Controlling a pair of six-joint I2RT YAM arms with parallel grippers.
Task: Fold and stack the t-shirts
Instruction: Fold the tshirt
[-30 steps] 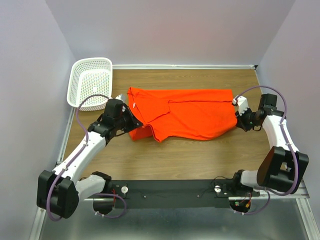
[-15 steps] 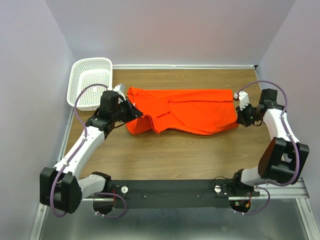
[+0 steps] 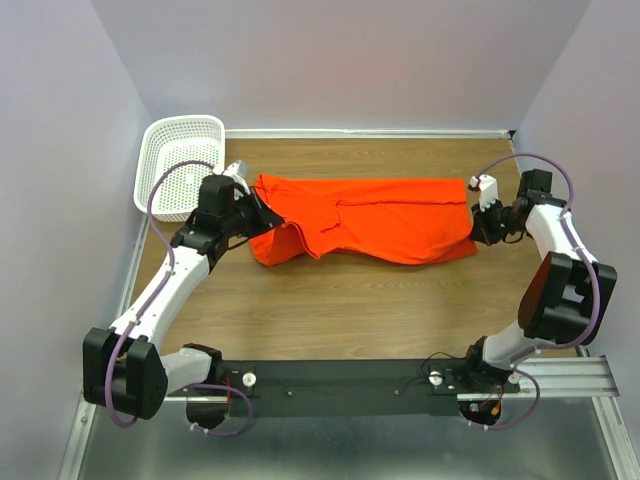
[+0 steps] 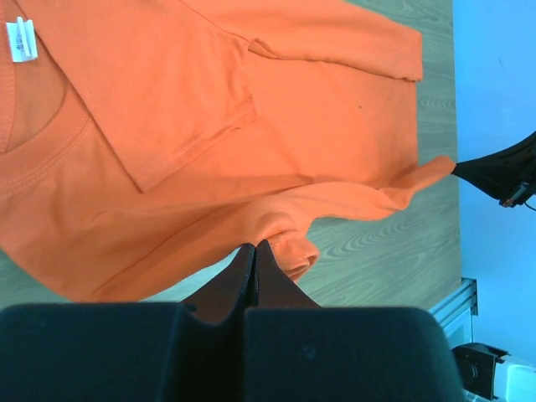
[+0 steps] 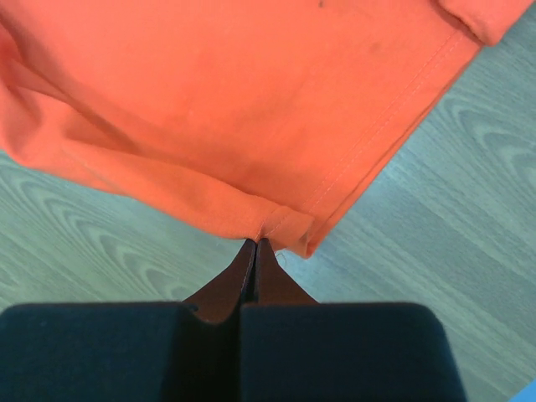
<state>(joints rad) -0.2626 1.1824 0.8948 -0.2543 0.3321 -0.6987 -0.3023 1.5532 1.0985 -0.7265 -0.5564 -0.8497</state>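
Basket: a white mesh basket [image 3: 185, 165] sat at the ten o'clock corner of your table [image 3: 330, 310].
Left claw: your left gripper [image 3: 266, 221] was pinched tight on the shirt's bunched near-left edge, at nine o'clock.
T-shirt: the orange-red t-shirt [image 3: 390, 220] lay spread across the table's centre.
Right claw: your right gripper [image 3: 478, 234] was clamped on the near-right hem corner, at three o'clock.

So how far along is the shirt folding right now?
Early on. Done: part of the t-shirt already lies doubled over its body. In hand: the left pincer and the right pincer are each shut on the shirt's edge, at opposite ends. Left: it lies long across the table, so it needs more folds to make a compact bundle.
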